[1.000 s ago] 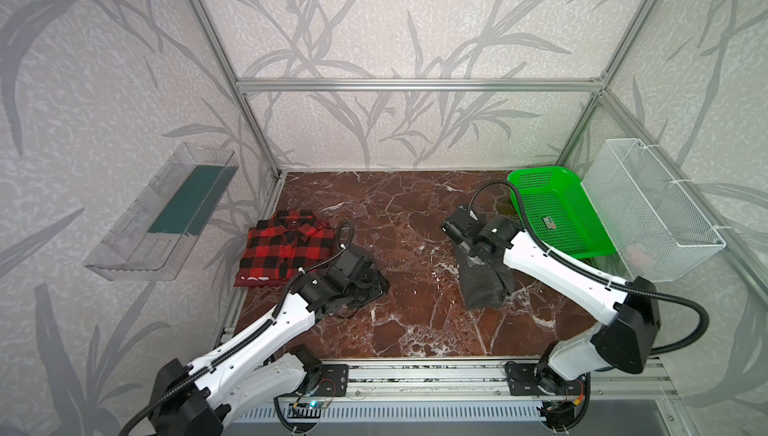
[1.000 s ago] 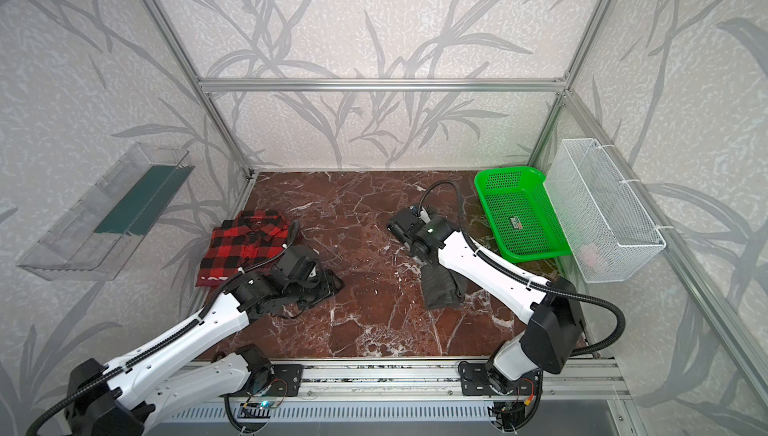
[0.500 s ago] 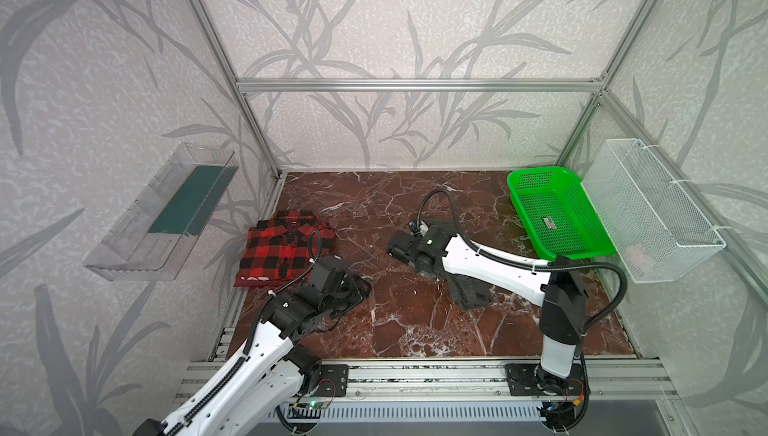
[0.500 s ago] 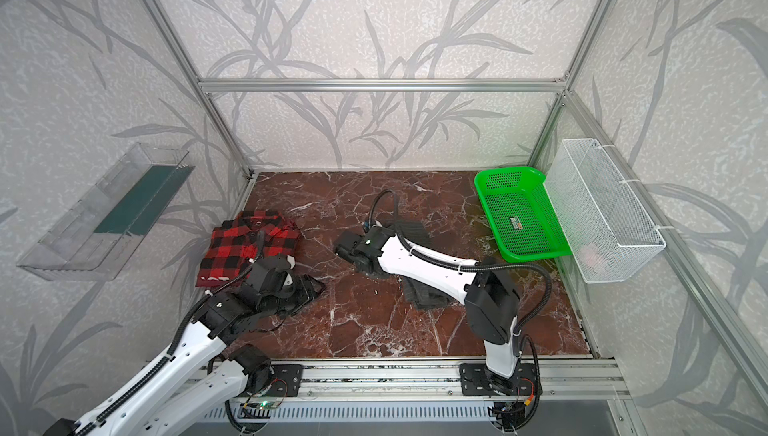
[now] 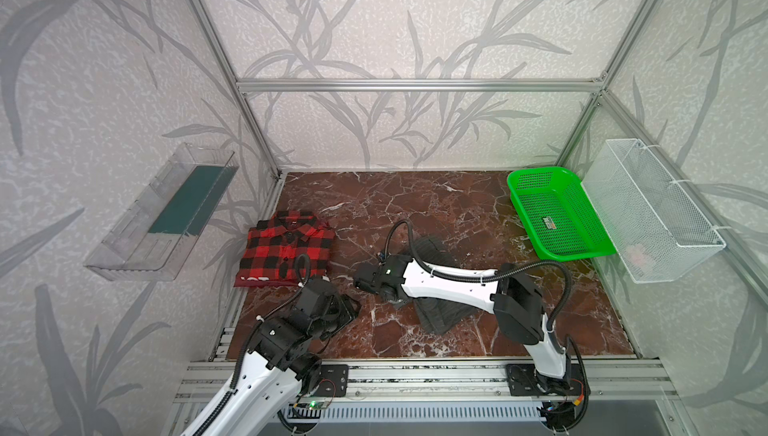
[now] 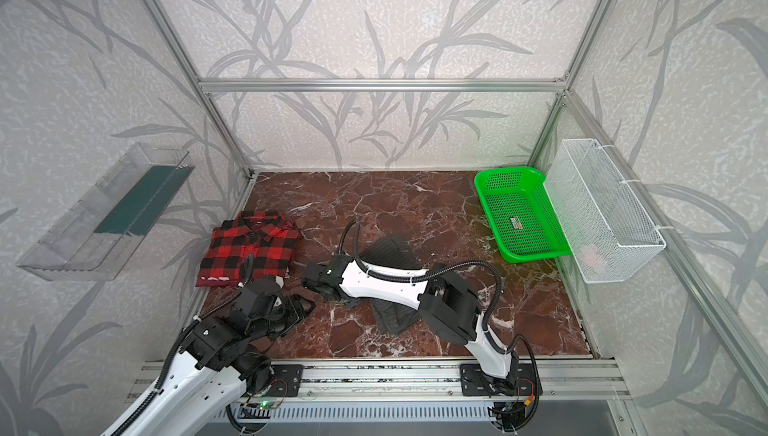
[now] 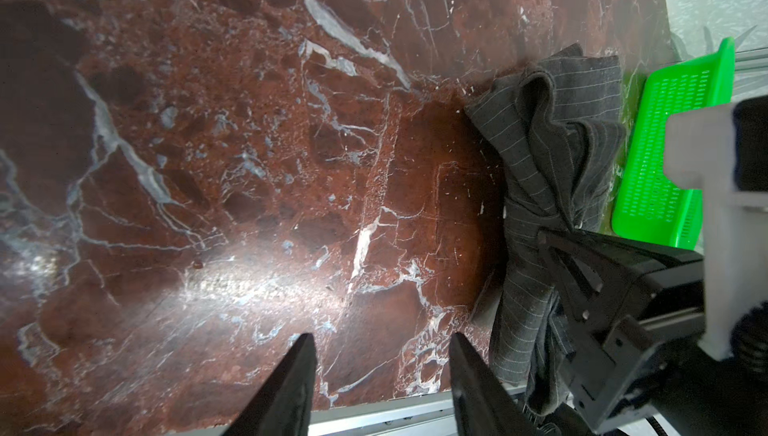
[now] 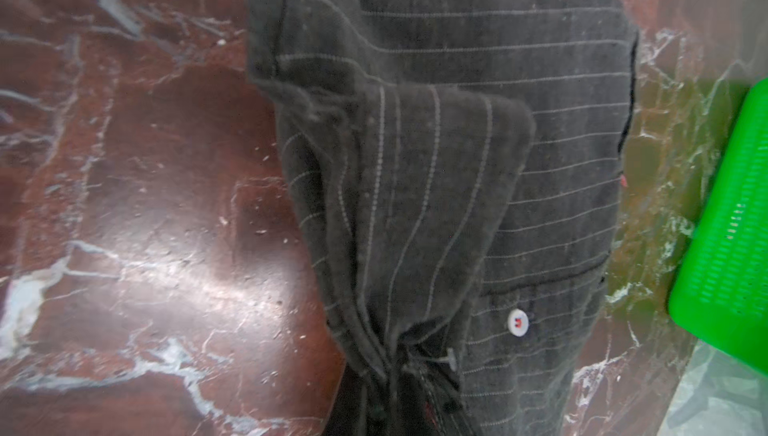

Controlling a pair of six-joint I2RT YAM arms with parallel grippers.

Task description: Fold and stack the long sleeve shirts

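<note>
since a second ago my right gripper [image 7: 547, 242] has swung from beside the green basket [image 5: 540, 173] to frame centre, dragging the charcoal pinstripe shirt [image 5: 440, 317] along, jaws pinched tight on a gathered fold. my left gripper [image 7: 381, 337] has drawn back toward the bottom of the frame, half apart and empty. only the right wrist view shows a white button [image 8: 517, 322]. the red plaid shirt [image 5: 286, 247] lies folded at the left edge, with bare marble table [image 5: 415, 205] behind.

You can read nothing here: the sticker [image 5: 549, 222] inside the basket [image 5: 536, 173] is too small, and the white lettering [image 5: 257, 278] on the plaid shirt [image 5: 286, 247], far left of the basket, blurs.
</note>
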